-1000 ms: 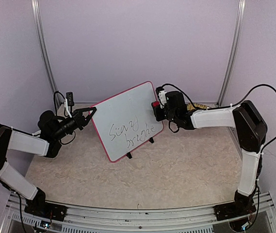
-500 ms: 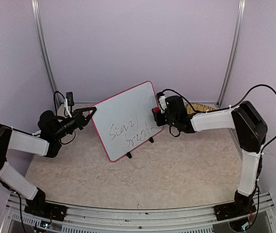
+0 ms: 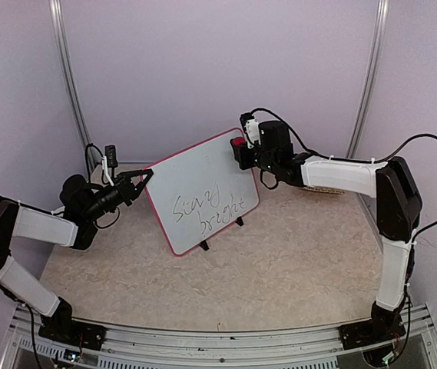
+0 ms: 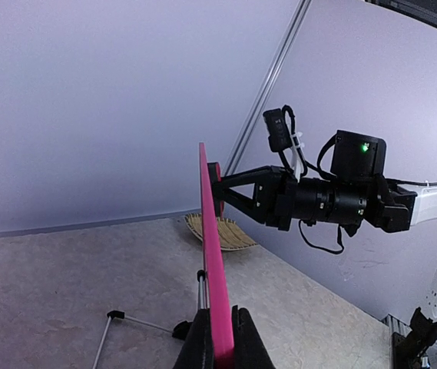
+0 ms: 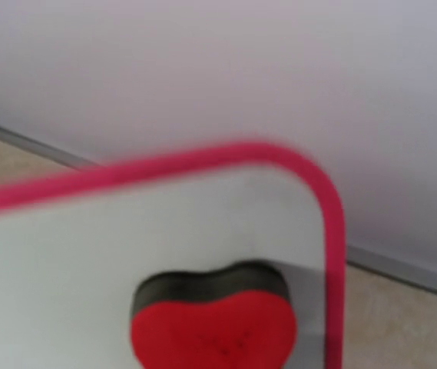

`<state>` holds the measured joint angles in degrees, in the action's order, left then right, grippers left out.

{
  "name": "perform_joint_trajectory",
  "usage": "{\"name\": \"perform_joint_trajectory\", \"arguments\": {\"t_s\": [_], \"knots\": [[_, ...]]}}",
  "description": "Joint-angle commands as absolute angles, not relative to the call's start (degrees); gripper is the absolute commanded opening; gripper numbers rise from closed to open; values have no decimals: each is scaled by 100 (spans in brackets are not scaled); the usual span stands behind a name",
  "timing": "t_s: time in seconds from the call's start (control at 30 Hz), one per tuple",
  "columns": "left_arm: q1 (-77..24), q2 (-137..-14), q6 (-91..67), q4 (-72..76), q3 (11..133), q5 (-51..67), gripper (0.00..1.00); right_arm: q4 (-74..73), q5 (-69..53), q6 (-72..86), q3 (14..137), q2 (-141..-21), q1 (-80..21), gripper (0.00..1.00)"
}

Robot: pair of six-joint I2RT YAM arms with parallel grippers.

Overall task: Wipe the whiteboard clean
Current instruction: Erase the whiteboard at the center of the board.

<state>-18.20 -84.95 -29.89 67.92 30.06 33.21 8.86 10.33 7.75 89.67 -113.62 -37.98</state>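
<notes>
Pink-red framed whiteboard [image 3: 203,192] at mid-tabletop [image 3: 279,269], propped on two black feet [image 3: 204,247] and leaning back, face toward the arm bases. Bears dark handwriting [image 3: 209,209] across the lower half, unwiped. On the board's left edge, left end effector [image 3: 146,177] clamped tight, fingers [image 4: 200,347] pinching the pink frame from both sides in the left wrist view. At the upper right corner, right end effector [image 3: 240,150] closed around a red heart-shaped eraser [image 5: 213,327] with a dark underlayer, pressing it against the white face just inside the frame's rounded bend, well above the writing. Behind the board, near the back wall, a straw-coloured shallow woven basket on the tabletop.
</notes>
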Motion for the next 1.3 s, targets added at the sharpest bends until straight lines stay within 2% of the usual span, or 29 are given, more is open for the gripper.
{"name": "perform_joint_trajectory", "arguments": {"t_s": [0.0,0.67,0.97,1.27], "knots": [[-1978,-8578,-2687,6670,3023,4087,0,721,1018,659,9113,-11563,-3858,19],[-1986,-8631,-2702,6688,3037,4095,0,1266,943,957,7302,-11314,-3999,18],[-1991,-8624,-2703,6688,3035,4092,0,1229,1109,841,7451,-11277,-4096,18],[-1987,-8589,-2687,6662,3033,4076,0,917,1082,648,8385,-11365,-4100,18]]}}
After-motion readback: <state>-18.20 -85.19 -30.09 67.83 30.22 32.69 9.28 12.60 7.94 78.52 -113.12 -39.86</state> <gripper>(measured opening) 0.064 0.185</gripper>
